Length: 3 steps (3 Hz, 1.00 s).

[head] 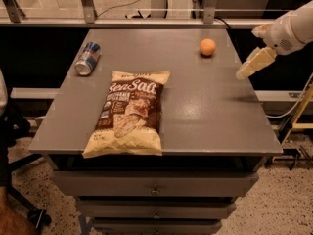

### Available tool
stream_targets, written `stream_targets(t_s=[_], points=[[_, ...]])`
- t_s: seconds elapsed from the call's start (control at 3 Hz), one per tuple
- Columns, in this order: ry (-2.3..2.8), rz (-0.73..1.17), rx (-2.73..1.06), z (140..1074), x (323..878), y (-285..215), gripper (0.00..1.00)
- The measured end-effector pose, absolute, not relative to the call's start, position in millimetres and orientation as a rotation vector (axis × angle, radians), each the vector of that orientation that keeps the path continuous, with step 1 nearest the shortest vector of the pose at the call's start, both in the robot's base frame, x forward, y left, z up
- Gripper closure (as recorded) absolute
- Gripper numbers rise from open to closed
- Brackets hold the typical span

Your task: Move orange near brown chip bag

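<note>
Status, all positions relative to the brown chip bag (129, 112):

- Bag lies flat on the grey worktop (210, 111), left of centre, label up. "Sea Salt" lettering is readable, and the bag's bottom edge sits right at the worktop's near edge.
- The orange (208, 47) is on the worktop, up and to the right of the bag's top-right corner. It's well apart from the bag, close to the far edge, with bare surface between the two.
- A blue and silver can (88, 58) lies on its side, up and left of the bag's top-left corner. It's near the bag but not touching, open end facing the camera.
- The gripper (248, 66) is far right of the bag, about level with its top edge, hanging over the worktop's right edge. It's pale cream and angled down and to the left. It's beside the orange on the side away from the bag, a bit nearer the camera, and apart from it. Its shadow (244, 98) falls on the worktop just below.
- Gripper open or closed: open, its two pale fingers spread apart.
- The white arm (288, 31) comes in from the right frame edge, above and behind the gripper.
- Drawer fronts (154, 185) sit under the worktop, directly below the bag.
</note>
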<state>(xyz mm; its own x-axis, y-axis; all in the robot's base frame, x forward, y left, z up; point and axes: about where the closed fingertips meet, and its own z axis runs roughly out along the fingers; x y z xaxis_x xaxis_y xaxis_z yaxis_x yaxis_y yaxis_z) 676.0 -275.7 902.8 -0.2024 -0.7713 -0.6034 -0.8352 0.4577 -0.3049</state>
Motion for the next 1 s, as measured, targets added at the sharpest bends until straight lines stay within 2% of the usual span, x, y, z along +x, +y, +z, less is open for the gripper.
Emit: stream_targets(t_s=[0.33, 1.0], points=[[1.934, 0.137, -1.316, 902.8, 708.4, -275.5, 0.00], [1.905, 0.149, -1.301, 900.7, 718.2, -262.8, 0.00]])
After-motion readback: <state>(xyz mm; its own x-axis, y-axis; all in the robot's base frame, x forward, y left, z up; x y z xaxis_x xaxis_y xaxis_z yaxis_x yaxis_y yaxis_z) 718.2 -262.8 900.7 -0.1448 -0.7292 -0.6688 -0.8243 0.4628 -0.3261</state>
